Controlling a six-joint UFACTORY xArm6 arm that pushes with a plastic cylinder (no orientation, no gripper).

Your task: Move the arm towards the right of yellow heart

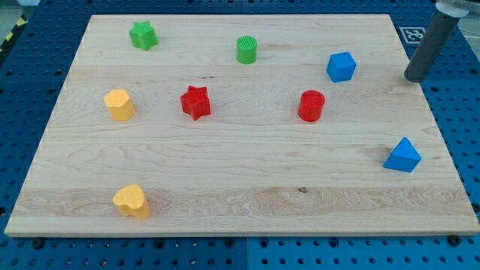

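Observation:
The yellow heart (131,201) lies near the board's bottom left corner. My tip (413,78) is at the view's upper right, at the board's right edge, far from the heart and well to its right and above it. The nearest block to the tip is the blue cube (341,67), to its left. The rod rises toward the view's top right corner.
On the wooden board (240,165) also sit a yellow hexagonal block (119,104), a red star (196,102), a red cylinder (311,106), a green star (142,35), a green cylinder (247,49) and a blue triangular block (403,156) at the right edge.

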